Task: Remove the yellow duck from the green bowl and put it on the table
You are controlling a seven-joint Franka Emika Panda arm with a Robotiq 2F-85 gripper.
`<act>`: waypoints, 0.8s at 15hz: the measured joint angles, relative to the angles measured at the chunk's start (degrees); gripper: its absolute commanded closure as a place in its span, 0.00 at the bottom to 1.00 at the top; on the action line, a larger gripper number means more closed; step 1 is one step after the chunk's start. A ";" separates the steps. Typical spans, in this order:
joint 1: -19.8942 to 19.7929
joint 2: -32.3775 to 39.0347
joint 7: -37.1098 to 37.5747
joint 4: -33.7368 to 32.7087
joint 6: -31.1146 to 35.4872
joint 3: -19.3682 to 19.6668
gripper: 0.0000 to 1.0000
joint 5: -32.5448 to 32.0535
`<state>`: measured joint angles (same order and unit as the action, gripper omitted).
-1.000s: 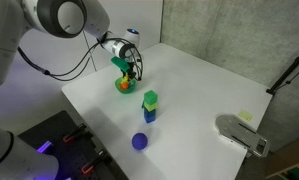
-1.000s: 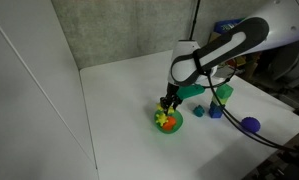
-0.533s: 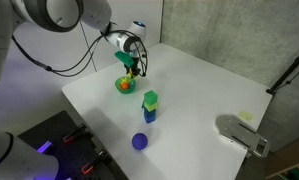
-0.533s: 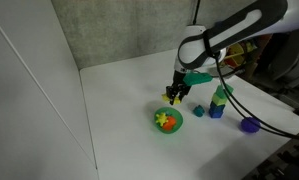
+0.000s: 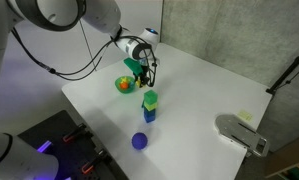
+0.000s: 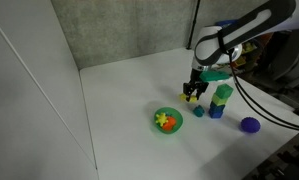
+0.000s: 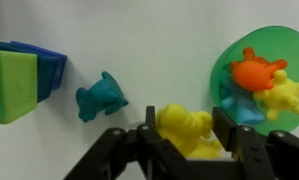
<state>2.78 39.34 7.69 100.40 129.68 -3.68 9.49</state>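
Gripper (image 7: 186, 140) releases the yellow duck (image 7: 182, 122) over bare table (image 7: 139, 45) beside the green bowl (image 7: 281, 42).

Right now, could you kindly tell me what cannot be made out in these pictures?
Yellow duck: underside hidden by the hand, wrist view.
Green bowl: cut off by right edge, wrist view.
Stacked cubes: cut off by left edge, wrist view.
Bowl's toys: too small, exterior view.

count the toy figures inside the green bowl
2 clearly in the green bowl: an orange figure and a yellow figure beside it; a blue shape under them may be a third.
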 measured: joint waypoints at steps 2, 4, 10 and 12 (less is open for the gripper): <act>-0.97 -1.06 -0.02 1.23 -0.06 0.21 0.00 0.05; -1.58 -2.47 -0.05 2.28 -0.42 0.23 0.00 0.17; -1.91 -9.38 -0.10 6.26 -2.54 0.35 0.00 0.33; -2.01 -12.33 -0.10 7.85 -3.85 0.64 0.00 0.36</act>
<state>0.76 27.01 7.59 108.25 125.83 -3.04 9.85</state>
